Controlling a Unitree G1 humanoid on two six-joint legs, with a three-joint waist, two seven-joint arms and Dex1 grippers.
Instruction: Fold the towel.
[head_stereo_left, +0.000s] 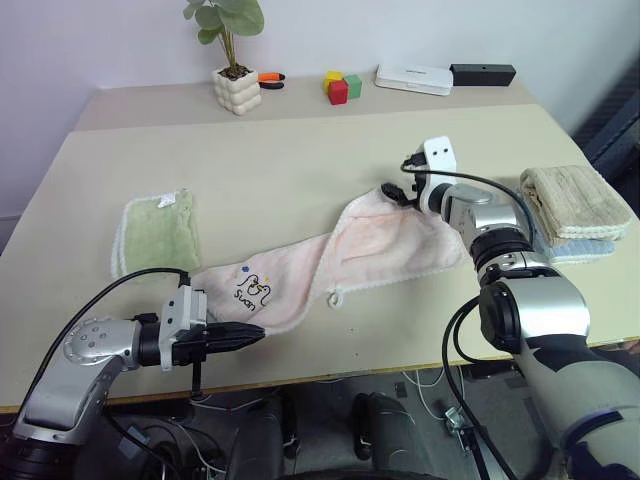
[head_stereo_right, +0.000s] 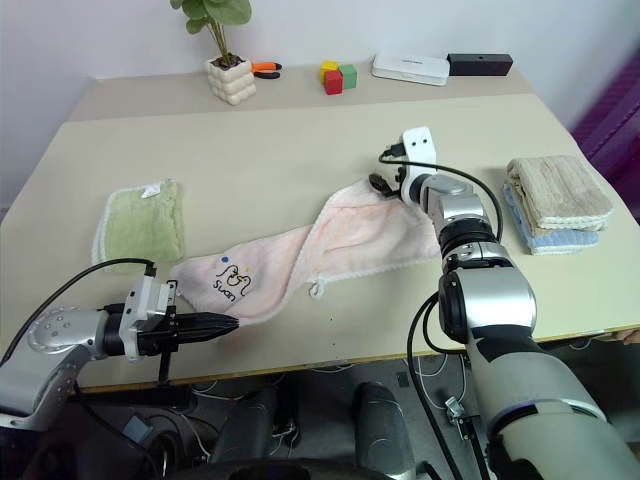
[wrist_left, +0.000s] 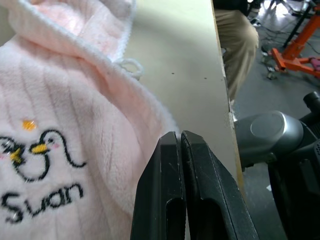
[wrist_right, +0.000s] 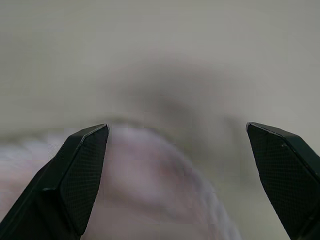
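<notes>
One beige table is carrying everything, its smooth top running back to a pale wall. One pink towel, fluffy with white trim, is lying twisted across the middle toward the front edge, its embroidered end nearest that edge. One green cloth is lying folded near the left edge, and one stack of folded towels is sitting by the right edge. Along the back edge are standing one potted plant, one white box, one black box and three coloured blocks. The left gripper is pressing its fingers together at the towel's near corner, holding the towel's edge; the right gripper is spreading wide above the towel's far corner.
</notes>
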